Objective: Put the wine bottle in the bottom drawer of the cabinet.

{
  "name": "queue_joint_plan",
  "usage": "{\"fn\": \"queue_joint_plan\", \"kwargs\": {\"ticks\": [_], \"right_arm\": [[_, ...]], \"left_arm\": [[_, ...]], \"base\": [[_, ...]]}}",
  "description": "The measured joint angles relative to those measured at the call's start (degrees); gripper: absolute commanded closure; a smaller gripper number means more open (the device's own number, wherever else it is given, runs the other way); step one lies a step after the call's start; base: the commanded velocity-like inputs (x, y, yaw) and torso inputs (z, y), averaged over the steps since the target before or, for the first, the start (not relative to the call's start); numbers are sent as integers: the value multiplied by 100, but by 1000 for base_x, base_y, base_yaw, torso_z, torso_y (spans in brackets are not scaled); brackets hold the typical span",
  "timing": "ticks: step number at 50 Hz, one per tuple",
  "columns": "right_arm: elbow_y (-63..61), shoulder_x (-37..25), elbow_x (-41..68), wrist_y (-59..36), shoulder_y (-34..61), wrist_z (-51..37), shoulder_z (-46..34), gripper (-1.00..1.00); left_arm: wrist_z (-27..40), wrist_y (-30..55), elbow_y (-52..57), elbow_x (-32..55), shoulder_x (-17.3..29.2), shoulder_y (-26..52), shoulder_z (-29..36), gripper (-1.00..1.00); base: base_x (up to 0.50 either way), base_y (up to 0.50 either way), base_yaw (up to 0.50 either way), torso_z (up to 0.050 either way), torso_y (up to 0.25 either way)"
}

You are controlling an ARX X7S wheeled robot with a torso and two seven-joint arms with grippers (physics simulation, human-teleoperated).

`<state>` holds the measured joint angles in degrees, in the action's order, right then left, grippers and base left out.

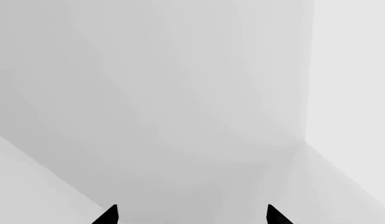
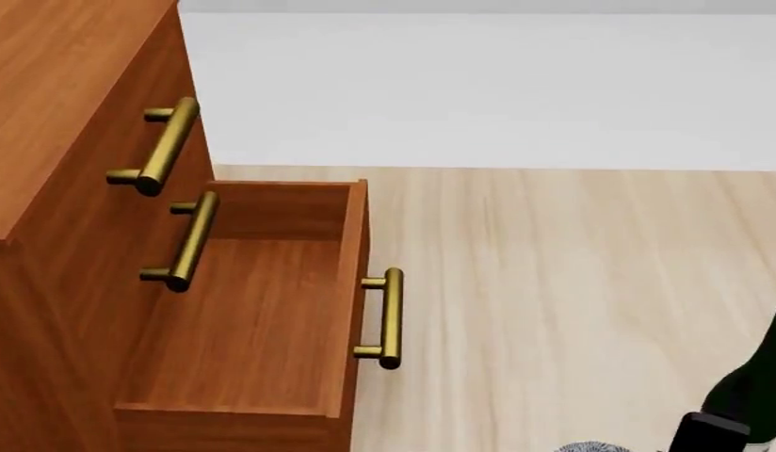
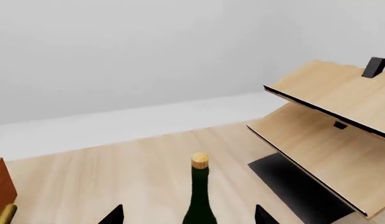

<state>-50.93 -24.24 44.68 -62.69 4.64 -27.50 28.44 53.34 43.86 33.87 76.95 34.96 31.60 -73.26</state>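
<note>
Right gripper (image 3: 188,214), fingertips apart either side of the bottle (image 3: 199,200); grip uncertain. Next: carry it to the open drawer (image 2: 256,311), left of frame.

The cabinet (image 2: 61,141) is reddish-brown wood with three stacked drawers, each with a brass bar handle. Its bottom drawer (image 2: 256,311) stands pulled out, open and empty inside. The wine bottle (image 3: 199,198) is dark green with a tan cork; it stands upright between the fingertips of the right claw (image 3: 189,215), neck rising away from it.
</note>
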Motion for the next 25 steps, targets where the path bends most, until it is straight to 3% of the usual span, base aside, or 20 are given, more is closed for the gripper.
{"fn": "queue_joint_plan", "kwargs": {"ticks": [25], "right_arm": [[1402,-252,-554,360,568,199,-684,-100]], "left_arm": [[-27,-31,10,-42,14,-40,2,-100]], "base": [[0,0,0,0,0]]}}
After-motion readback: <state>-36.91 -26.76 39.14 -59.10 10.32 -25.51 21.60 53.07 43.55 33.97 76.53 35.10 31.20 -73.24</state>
